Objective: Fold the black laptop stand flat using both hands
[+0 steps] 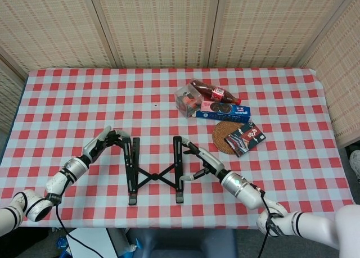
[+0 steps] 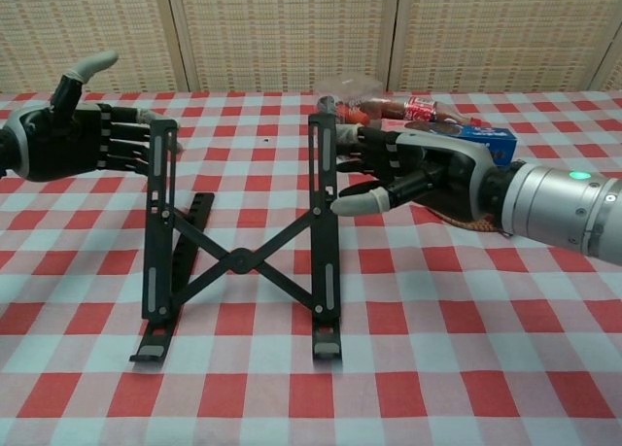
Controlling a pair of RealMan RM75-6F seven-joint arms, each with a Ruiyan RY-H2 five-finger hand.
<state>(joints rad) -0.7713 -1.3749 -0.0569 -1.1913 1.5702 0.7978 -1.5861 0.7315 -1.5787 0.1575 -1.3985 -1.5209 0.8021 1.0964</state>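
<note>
Head view: the black laptop stand (image 1: 154, 169) sits near the front of the surface (image 1: 67, 95), which is covered in a red-and-white checked cloth. It is a frame of two thin, flat rails joined by a scissor cross. The left hand (image 1: 106, 143) reaches in from the outer side of the left rail with its fingers spread and their tips at the rail's far end. The right hand (image 1: 200, 160) lies along the outside of the right rail, fingers apart, holding nothing. Behind the stand, well apart from it, are a cola bottle (image 1: 214, 93), a blue biscuit box (image 1: 222, 112), a clear plastic box (image 1: 187, 100), a round woven coaster (image 1: 226, 137) and a small dark packet (image 1: 245, 137)

Chest view: here the rails are seen to rise steeply from their front feet, which the overhead camera flattens. The left hand (image 2: 78, 140) is an open palm with its fingertips (image 2: 146, 140) against the left rail's top. The right hand (image 2: 408, 169) has its fingers against the right rail, with the pale thumb tip just beside it
</note>
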